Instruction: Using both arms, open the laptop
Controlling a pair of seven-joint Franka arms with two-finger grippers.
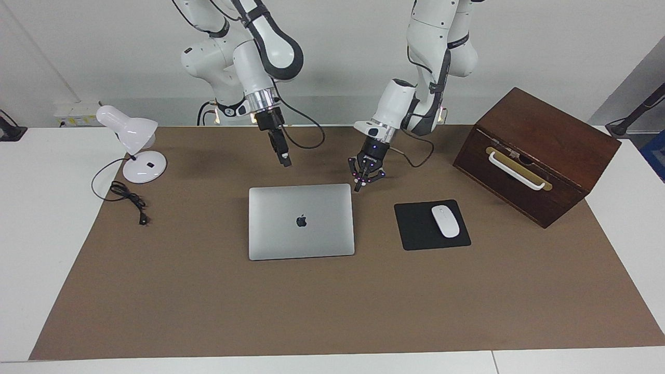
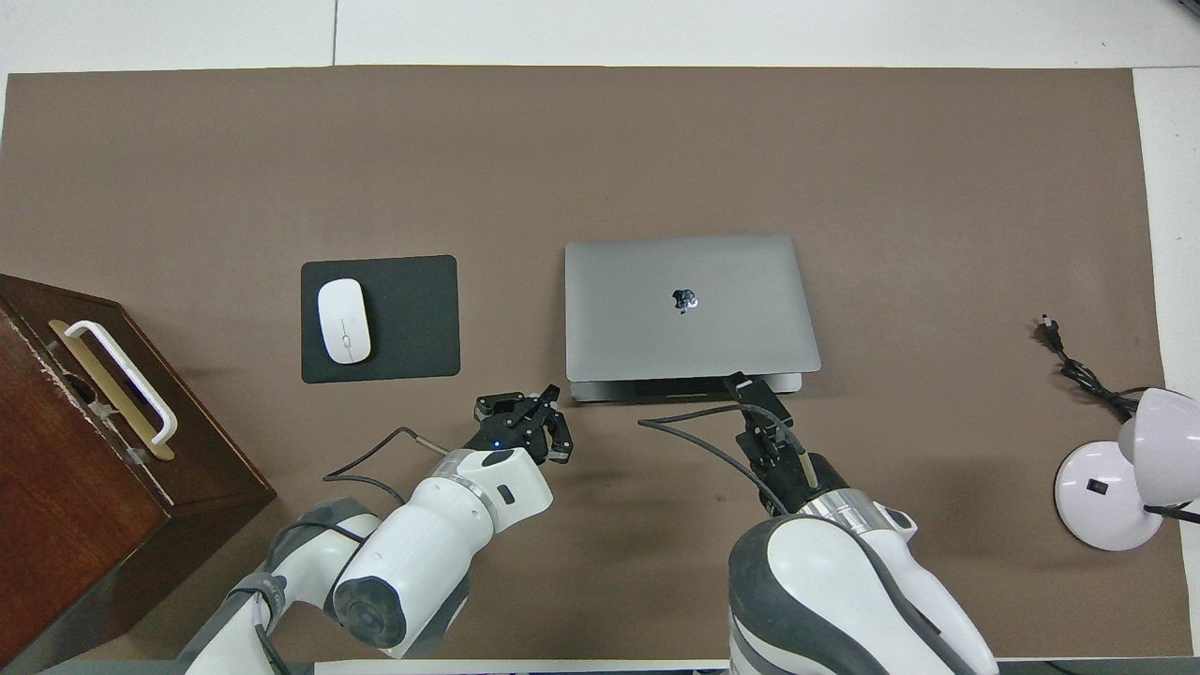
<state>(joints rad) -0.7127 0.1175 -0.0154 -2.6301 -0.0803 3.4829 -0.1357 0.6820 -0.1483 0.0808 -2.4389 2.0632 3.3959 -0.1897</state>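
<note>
Beside the laptop (image 1: 301,221), the left gripper (image 1: 359,186) hovers, seemingly apart.

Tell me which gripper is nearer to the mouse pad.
Left. The left gripper is over the mat between the laptop and the mouse pad; the right gripper is over the mat by the laptop's edge nearest the robots.

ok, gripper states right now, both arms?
Left gripper: open, empty, over the brown mat beside the closed silver-grey laptop.
Right gripper: cannot tell, empty, over the mat near the laptop.
</note>
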